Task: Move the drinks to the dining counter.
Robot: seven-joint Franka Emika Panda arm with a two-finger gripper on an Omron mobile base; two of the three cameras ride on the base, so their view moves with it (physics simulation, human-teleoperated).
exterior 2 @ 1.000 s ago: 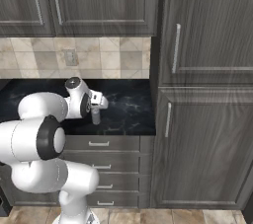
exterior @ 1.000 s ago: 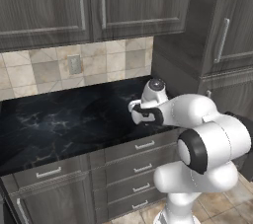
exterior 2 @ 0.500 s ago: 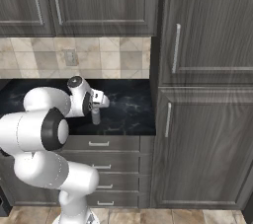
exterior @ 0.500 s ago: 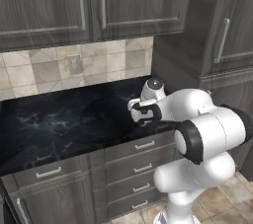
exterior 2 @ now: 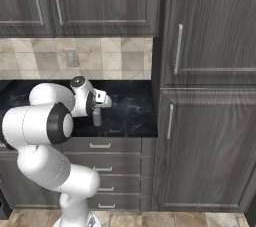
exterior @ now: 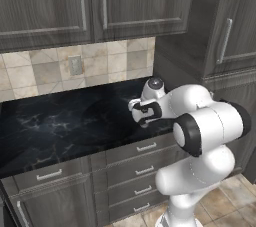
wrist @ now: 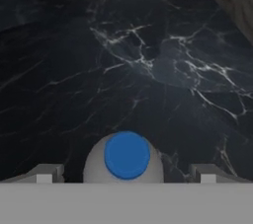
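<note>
One of the drinks, a slim clear bottle with a blue cap (wrist: 127,155), stands upright on the black marble counter (wrist: 148,60). In the hand view I look straight down on its cap. My gripper (wrist: 126,174) hangs directly over it, open, one fingertip (wrist: 45,173) on each side and clear of the bottle. From the right base view the bottle (exterior 2: 97,117) stands just below the gripper (exterior 2: 98,109), near the counter's front edge. The left base view has the gripper (exterior: 143,116) pointing down at the counter (exterior: 60,126). The dining counter is out of view.
A tall dark cabinet (exterior 2: 205,121) walls off the counter's right end, close to the bottle. The tile backsplash (exterior: 45,71) with an outlet (exterior: 76,64) runs behind, upper cabinets (exterior: 90,1) above, drawers (exterior 2: 102,146) below the counter edge.
The arm's elbow has swung round and the hand has shifted slightly forward over the bottle. The jaws have stayed open and the bottle has not moved.
</note>
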